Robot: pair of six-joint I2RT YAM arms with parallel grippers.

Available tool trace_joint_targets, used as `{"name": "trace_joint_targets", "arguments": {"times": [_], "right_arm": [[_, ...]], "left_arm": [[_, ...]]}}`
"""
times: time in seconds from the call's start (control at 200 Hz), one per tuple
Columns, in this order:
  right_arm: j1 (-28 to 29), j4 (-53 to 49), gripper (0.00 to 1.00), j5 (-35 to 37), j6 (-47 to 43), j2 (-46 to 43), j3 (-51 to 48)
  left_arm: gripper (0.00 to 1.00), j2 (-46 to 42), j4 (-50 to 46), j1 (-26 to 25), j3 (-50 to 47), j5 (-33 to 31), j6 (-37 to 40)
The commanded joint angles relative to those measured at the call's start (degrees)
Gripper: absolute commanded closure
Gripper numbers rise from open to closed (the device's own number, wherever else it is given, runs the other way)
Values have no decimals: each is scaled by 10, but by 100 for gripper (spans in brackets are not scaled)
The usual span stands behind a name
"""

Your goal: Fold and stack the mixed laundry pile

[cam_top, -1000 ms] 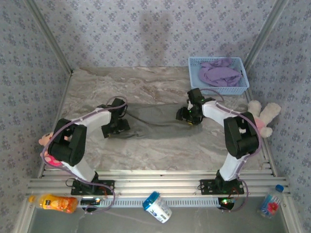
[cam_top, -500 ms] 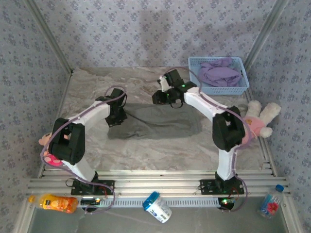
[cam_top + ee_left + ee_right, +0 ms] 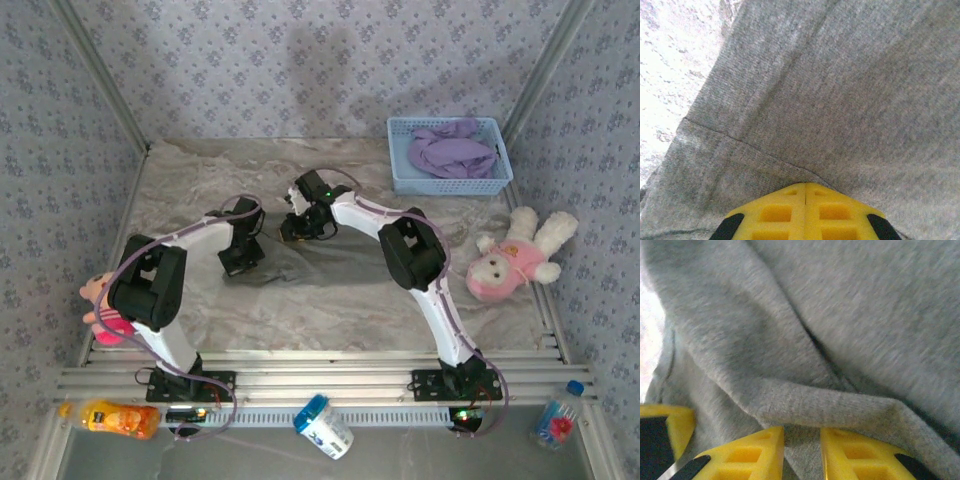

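Near the middle of the tabletop [image 3: 200, 180], between the two arms, the gray garment [image 3: 320, 265] lies spread but rumpled. The lavender T-shirt [image 3: 452, 152] sits bunched in the light blue lattice basket [image 3: 450, 186] at the far right corner, well apart from it.

At the garment's left end, the left gripper [image 3: 805, 186] has its yellow fingers pressed together, and creases run straight into their tips — a pinch on a thin layer, by the look of it. The right gripper [image 3: 802, 432], at the cloth's far edge, has its fingers partly open with a thick fold of gray knit lying just beyond and under the tips.

This looks like soft, light jersey: limp, a little stretchy, neither slippery nor fragile. It will likely sag between two holds, so both are best placed on one hem or seam — doubled fabric gives more bite — and kept taut. The larger T-shirt probably wants taking at the shoulders.
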Motion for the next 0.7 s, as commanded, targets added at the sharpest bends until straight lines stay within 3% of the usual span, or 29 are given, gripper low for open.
{"name": "trace_joint_targets", "arguments": {"times": [0.0,0.17,0.29,0.48,0.54,0.63,0.695], "right_arm": [[-29,27,72,117,49,11,42],[-90,73,72,152,126,22,50],[-116,86,72,106,143,12,42],[-118,96,70,69,110,-90,-45],[-119,84,68,70,93,-134,-90],[-122,62,65,77,70,-204,-171],[-128,45,62,82,60,-250,-228]], "left_arm": [[100,41,-39,-9,-32,9,13],[100,33,-54,-9,-45,-2,21],[100,32,-73,-9,-26,-13,33],[96,18,-114,-9,62,-19,59],[87,10,-121,-9,89,-17,66],[44,-6,-133,-8,117,-17,74],[31,-19,-142,-7,124,-22,86]]}}
